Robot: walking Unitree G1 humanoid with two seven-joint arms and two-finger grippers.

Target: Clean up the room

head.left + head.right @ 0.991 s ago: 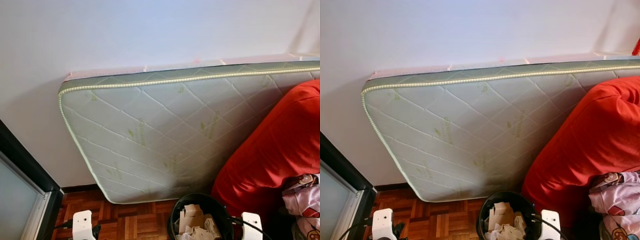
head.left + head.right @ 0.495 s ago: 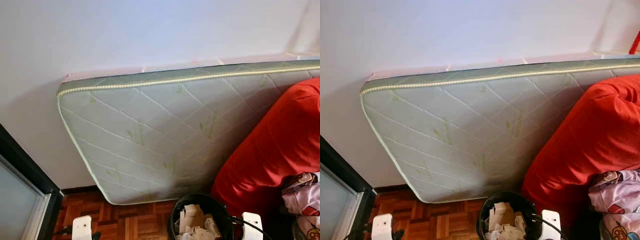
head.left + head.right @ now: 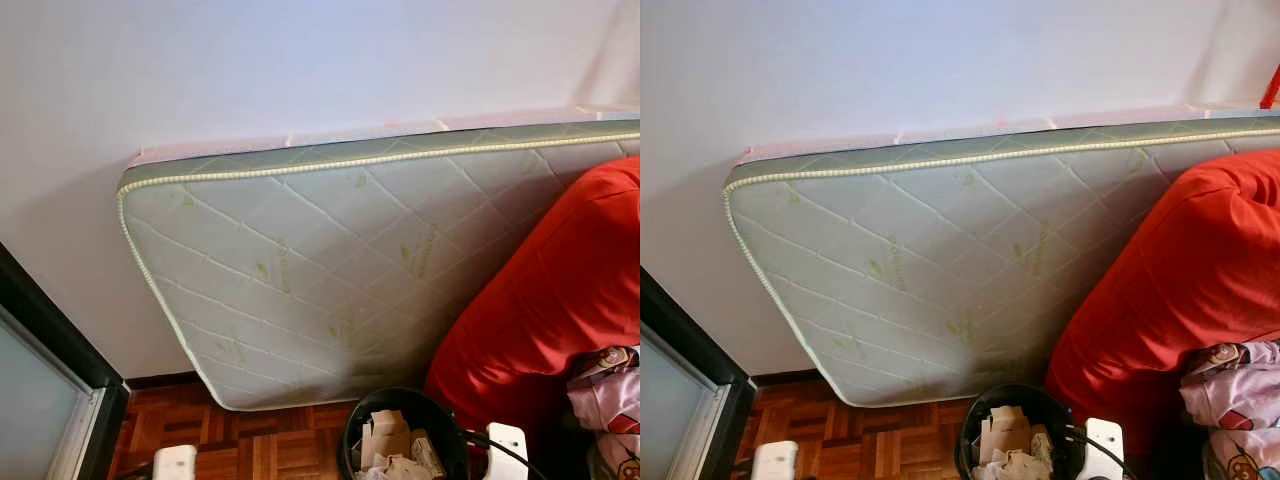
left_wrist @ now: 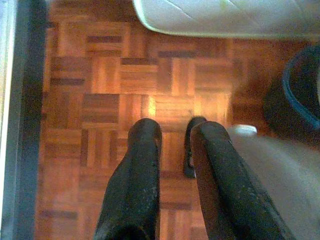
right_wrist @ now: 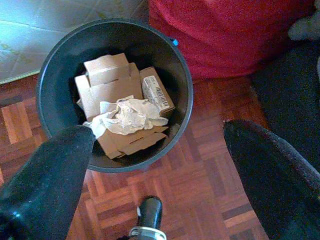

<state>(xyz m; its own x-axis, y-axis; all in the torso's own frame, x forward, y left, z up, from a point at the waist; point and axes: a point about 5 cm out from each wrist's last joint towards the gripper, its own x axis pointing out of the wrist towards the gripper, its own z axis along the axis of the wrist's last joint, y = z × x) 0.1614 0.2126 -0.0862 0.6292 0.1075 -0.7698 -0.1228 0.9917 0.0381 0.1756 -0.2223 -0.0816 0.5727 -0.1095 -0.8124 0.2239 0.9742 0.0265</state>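
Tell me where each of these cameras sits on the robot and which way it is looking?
Left eye view: on the head, looking forward and down at a mattress leaning on the wall, a red cushion and a black bin.
Right eye view: beside it, same scene.
Left wrist view: on the left arm, looking down along the left gripper, fingers close together, at parquet floor.
Right wrist view: on the right arm, looking down past the right gripper, fingers wide apart, into the bin.
Shared: bin, mattress and floor appear in all four.
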